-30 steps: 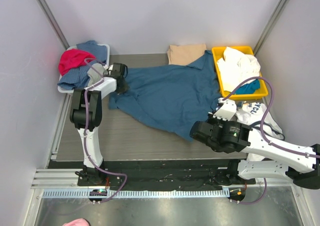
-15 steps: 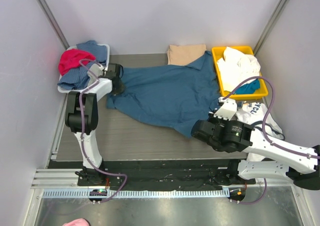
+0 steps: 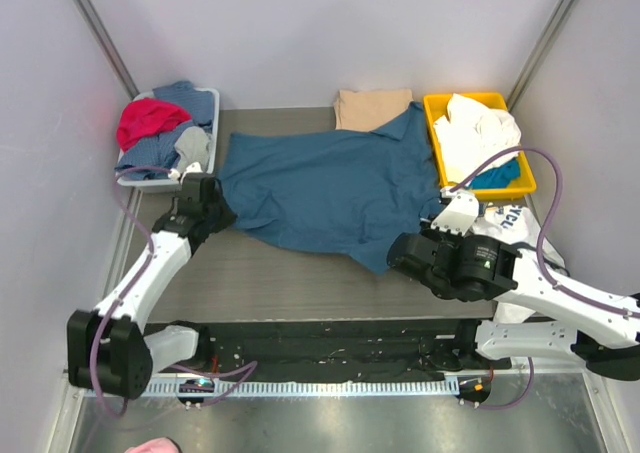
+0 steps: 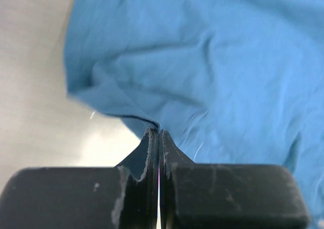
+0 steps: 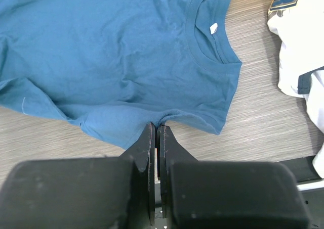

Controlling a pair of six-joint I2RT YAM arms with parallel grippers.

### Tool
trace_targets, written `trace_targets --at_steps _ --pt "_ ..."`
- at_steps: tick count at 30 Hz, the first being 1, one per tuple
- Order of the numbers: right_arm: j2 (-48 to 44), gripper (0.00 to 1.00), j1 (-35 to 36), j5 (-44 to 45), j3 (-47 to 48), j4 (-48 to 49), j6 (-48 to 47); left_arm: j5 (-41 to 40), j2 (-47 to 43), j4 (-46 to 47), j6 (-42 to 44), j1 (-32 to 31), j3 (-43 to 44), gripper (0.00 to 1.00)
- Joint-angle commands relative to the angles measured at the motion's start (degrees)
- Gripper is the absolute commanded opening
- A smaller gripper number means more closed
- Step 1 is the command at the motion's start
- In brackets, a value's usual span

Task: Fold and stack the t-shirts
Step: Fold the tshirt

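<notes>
My left tool is pinched together on a thin fold at the edge of the large, soft teal-blue cotton t-shirt. My right tool is clamped the same way on the shirt's near edge, just below the collar. The shirt lies spread and rumpled across the grey wood-grain bench, its far corner reaching the folded tan-beige t-shirt and the yellow plastic tray. Both bites look shallow to me: an uneven pull could slip the cloth free, and that far corner could snag the tray rim or drag the tan shirt askew.
</notes>
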Motion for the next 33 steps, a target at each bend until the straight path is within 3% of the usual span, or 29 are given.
trace_targets --at_steps 1,7,14,33 --pt "0.95 0.01 -0.31 0.87 2.61 -2.92 -1.32 -0.1 -10.5 -5.9 -2.18 0.26 -5.69 0.0" --pt "0.51 0.01 -0.49 0.78 3.66 -6.95 2.0 -2.92 -22.03 -15.21 -5.51 0.26 -9.04 0.0" --pt "-3.0 0.01 -1.19 0.61 3.4 -10.13 3.95 -5.12 -29.16 -21.28 -9.47 0.17 -10.72 0.0" --pt "-10.04 0.01 -3.82 -0.1 1.64 -10.04 3.69 -19.7 -35.59 -29.45 -19.75 0.35 -10.28 0.0"
